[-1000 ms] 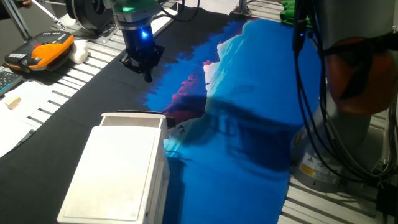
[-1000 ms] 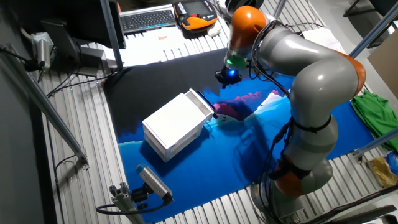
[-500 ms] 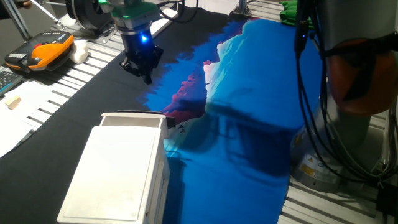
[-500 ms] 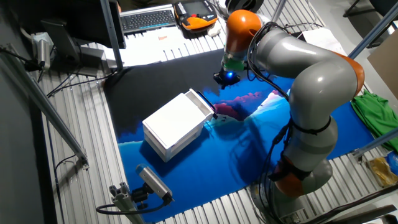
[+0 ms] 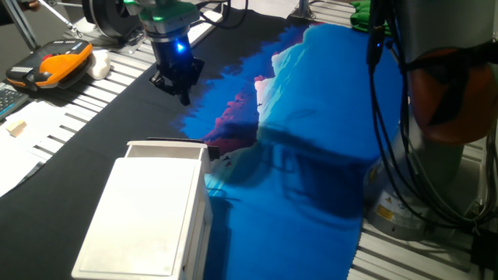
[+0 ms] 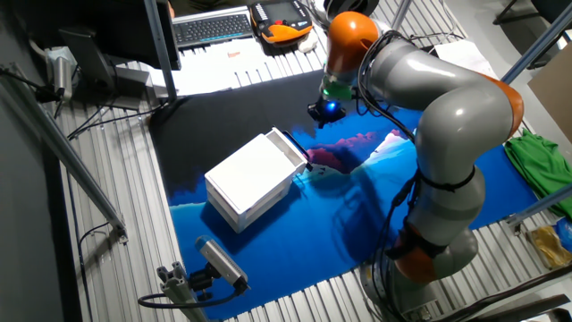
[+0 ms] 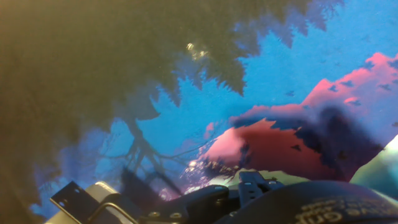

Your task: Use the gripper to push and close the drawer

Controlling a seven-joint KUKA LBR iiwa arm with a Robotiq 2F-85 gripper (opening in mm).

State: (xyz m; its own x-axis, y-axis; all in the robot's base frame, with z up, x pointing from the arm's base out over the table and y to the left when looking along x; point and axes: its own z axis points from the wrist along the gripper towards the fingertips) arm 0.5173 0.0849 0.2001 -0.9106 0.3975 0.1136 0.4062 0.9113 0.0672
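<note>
Drawer point(image 5: 166, 148) (barely protruding) sits well apart from the raised tool point(image 5: 181, 92).

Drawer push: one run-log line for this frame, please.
phase: approach | gripper: above the cloth, beyond the drawer's front, no contact, jaw state unclear | drawer: protruding slightly from casing, not yet closed

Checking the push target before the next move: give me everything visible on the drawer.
The drawer is a white, thin-walled plastic tray, as wide as the glossy white casing it slides in. Only a narrow strip of its rim sticks out at the end facing the gripper, so it looks nearly shut. It sits level, with a dark fitting at its right corner. The gripper hangs clear of it; nothing touches it.
</note>
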